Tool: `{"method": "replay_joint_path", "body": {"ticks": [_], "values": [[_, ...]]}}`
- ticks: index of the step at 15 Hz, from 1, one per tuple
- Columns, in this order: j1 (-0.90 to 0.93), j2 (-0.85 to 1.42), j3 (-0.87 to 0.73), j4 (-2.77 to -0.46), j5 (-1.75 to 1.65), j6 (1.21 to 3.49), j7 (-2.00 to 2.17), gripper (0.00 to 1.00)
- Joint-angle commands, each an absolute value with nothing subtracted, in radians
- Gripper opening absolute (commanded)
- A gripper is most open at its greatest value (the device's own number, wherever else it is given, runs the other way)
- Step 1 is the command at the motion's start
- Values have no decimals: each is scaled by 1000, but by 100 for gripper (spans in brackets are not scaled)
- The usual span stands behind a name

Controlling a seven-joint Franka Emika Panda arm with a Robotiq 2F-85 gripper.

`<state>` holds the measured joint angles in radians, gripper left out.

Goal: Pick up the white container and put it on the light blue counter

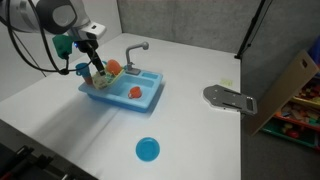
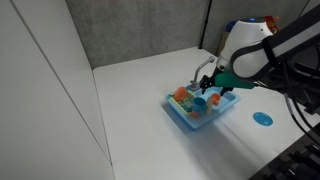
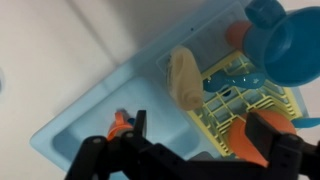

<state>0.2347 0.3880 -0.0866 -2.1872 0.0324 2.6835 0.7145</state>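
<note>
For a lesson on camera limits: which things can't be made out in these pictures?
- White container: the wrist view is blurred, so its shape and whether it rests on the light blue counter are unclear. In both exterior views it is too small, and in one the gripper partly screens it.
- Blue cup: cut off by the wrist view's top right edge.
- Cardboard box: cut off by the right edge of an exterior view.

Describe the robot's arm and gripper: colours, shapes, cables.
The arm is made of rounded white segments with dark grey joint rings. In both exterior views thin black cables loop off it. A teal-green block sits near the wrist. The gripper is black with slim dark fingers; in the wrist view its body looks like angular black links.
</note>
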Motion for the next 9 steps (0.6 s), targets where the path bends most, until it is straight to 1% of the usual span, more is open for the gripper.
{"method": "replay_joint_path", "body": {"ticks": [1, 4, 9], "values": [[206, 277, -85, -2256, 5, 2670, 657, 100], [172, 202, -74, -2276, 4, 2617, 588, 100], [120, 52, -75, -2296, -25, 2410, 525, 100]]}}
